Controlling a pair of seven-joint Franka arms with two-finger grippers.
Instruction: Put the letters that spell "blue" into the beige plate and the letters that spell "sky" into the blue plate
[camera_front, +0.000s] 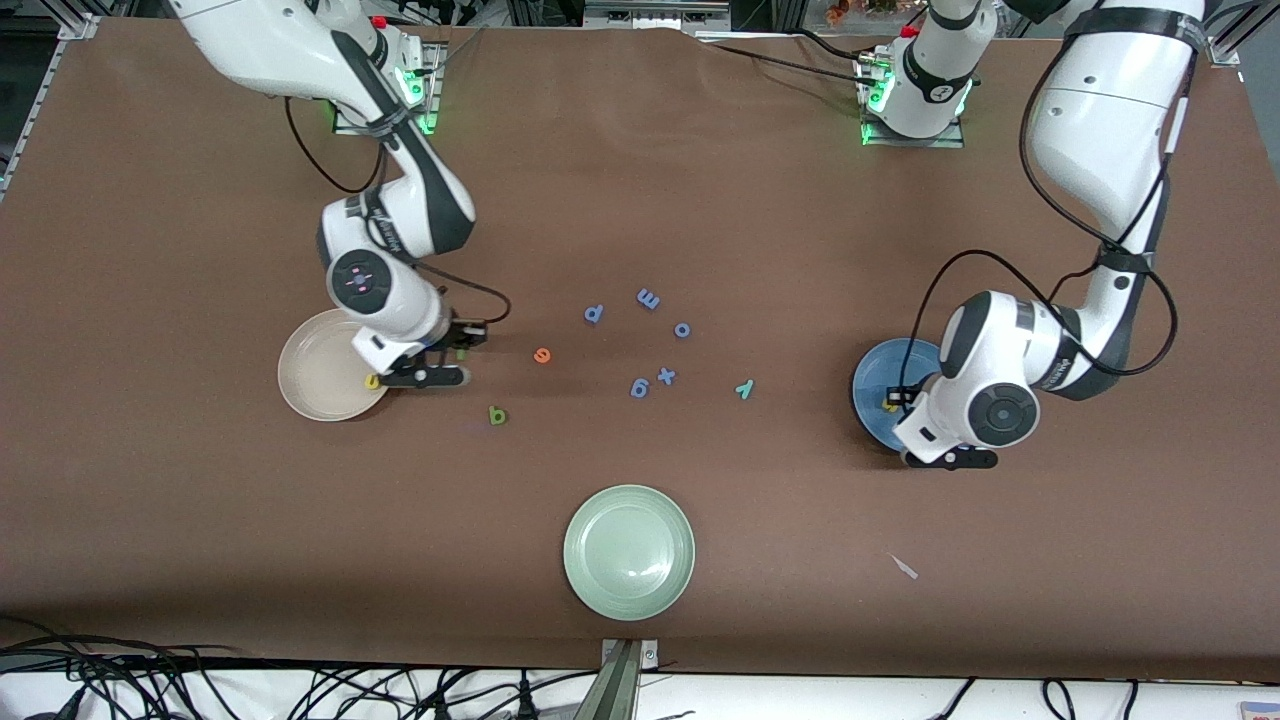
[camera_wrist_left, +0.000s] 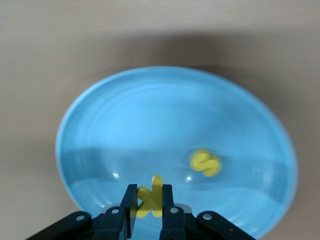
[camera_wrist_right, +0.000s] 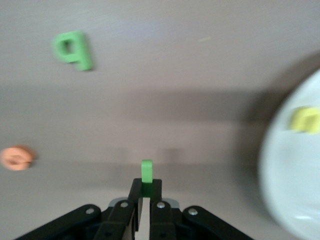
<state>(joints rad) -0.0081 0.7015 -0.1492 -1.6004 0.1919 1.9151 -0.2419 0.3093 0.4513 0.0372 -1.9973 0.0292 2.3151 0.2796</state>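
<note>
My left gripper (camera_wrist_left: 149, 197) is shut on the yellow k (camera_wrist_left: 151, 196), holding it low over the blue plate (camera_wrist_left: 150, 115). The yellow s (camera_wrist_left: 205, 162) lies in that plate. In the front view the blue plate (camera_front: 878, 380) sits at the left arm's end of the table. My right gripper (camera_wrist_right: 146, 187) is shut on the green l (camera_wrist_right: 146, 172), over the table just beside the beige plate (camera_front: 310, 375). The yellow u (camera_front: 372, 381) lies in the beige plate. On the cloth lie the orange e (camera_front: 542, 355), green b (camera_front: 497, 416) and teal y (camera_front: 743, 389).
Several all-blue letters (camera_front: 648, 298) are scattered mid-table between the e and the y. A pale green plate (camera_front: 628, 552) sits near the table's front edge. A small scrap (camera_front: 905, 567) lies on the cloth, nearer the front camera than the blue plate.
</note>
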